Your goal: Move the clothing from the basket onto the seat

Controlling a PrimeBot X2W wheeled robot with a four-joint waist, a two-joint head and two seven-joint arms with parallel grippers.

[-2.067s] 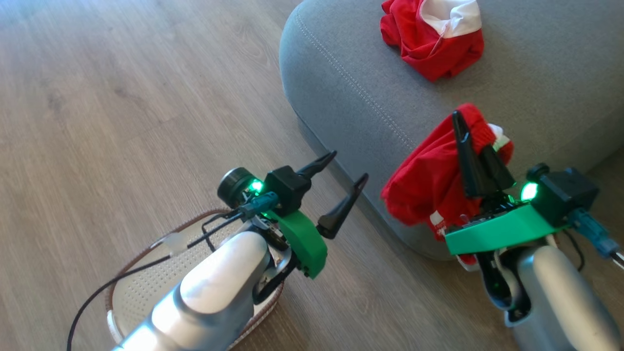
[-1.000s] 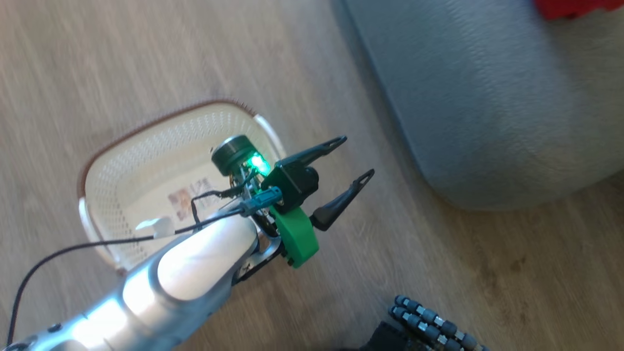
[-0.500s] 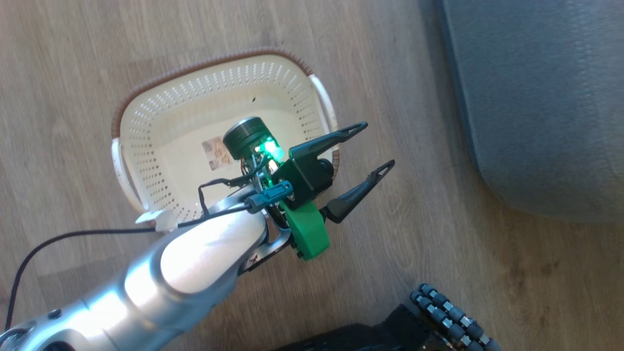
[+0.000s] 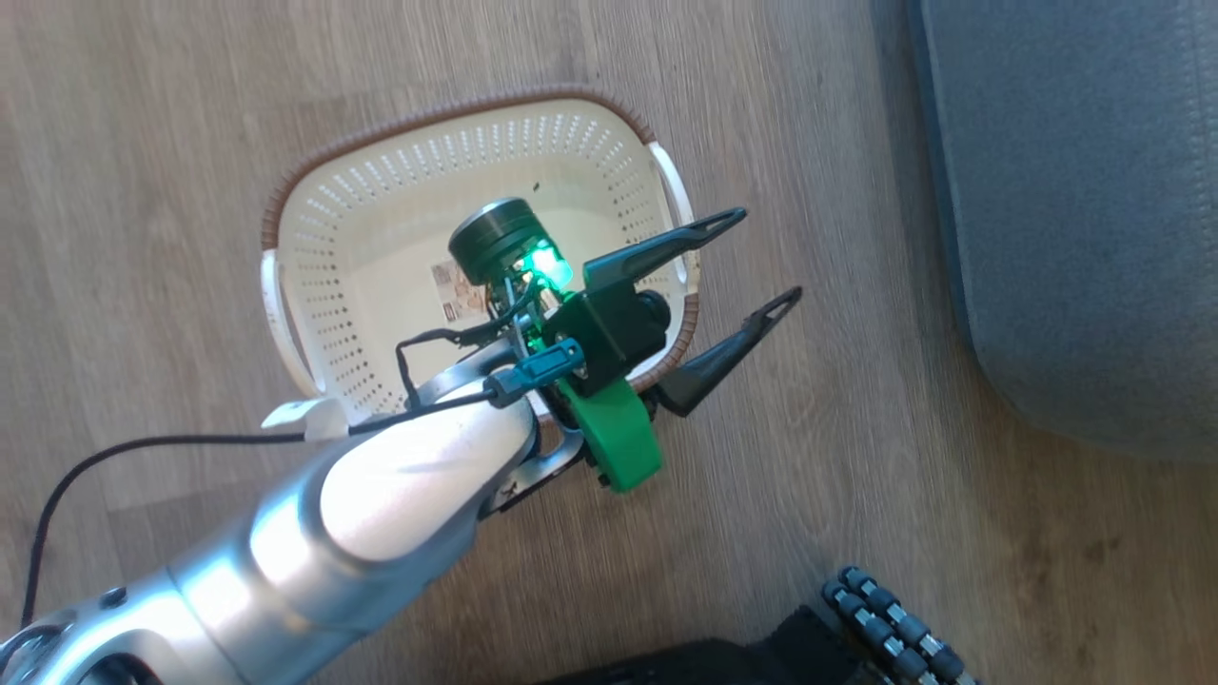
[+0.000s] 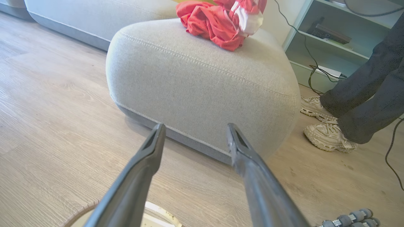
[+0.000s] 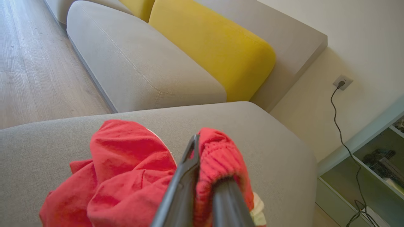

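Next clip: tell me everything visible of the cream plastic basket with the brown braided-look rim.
The cream plastic basket is a rounded rectangle with perforated walls, a brown braided-look rim, a pale handle at each short end and a paper label on its floor, holding nothing else. It stands upright on the wooden floor, left of the grey fabric-upholstered seat. The open left gripper hangs over its near right corner, hiding that part; contact cannot be told.

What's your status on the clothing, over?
Left hand open above basket rim, holding nothing. Right hand shut on red clothing over the seat. Basket looks empty, label bare. Person's feet beside seat, not blocking.
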